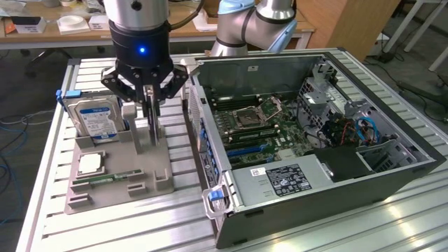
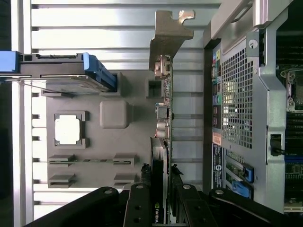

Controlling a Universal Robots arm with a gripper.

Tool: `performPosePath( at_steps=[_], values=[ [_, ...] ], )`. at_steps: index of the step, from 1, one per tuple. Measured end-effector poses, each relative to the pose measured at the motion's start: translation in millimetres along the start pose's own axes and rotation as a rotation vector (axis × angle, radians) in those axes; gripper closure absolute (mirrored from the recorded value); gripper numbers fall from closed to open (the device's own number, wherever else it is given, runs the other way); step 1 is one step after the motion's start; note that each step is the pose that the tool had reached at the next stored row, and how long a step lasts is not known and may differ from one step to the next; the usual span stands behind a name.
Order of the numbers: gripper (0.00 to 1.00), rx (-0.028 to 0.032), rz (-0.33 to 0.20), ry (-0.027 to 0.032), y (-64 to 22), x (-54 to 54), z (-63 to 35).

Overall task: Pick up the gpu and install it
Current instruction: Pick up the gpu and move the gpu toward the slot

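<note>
gripper (image 1: 149, 104): clenched on the gpu's (image 1: 152, 131) top edge, right above the gray tray (image 1: 115, 181)
gpu: upright, edge-on, pinched in the gripper over the tray's case-side edge; can't tell if its bottom edge touches the tray
hard drive (image 1: 96, 119): standing in the tray's opposite side
PC case (image 1: 392, 176): open, just beside the tray

On the surface (image 1: 140, 226) the holder tray (image 1: 115, 199) lies at the exterior view's left, the open computer case (image 1: 392, 173) just beside it at the right; in the tray the hard drive (image 1: 98, 118) stands behind the processor chip (image 1: 91, 164) and memory stick (image 1: 105, 180); the gpu (image 1: 152, 131) stands on edge on the tray's case side, fingers (image 2: 140, 203) on either side of its top edge.
</note>
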State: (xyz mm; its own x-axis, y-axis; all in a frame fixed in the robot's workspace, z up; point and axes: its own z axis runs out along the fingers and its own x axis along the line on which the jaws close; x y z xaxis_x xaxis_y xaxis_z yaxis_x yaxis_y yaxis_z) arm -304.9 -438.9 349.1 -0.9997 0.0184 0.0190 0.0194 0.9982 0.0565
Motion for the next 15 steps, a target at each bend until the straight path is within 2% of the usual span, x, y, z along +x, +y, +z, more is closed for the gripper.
performPosePath(
  at_steps=[15],
  values=[
    [0.74,-0.0036,0.000,0.0001,0.7,0.3,-13.0]
  ],
)
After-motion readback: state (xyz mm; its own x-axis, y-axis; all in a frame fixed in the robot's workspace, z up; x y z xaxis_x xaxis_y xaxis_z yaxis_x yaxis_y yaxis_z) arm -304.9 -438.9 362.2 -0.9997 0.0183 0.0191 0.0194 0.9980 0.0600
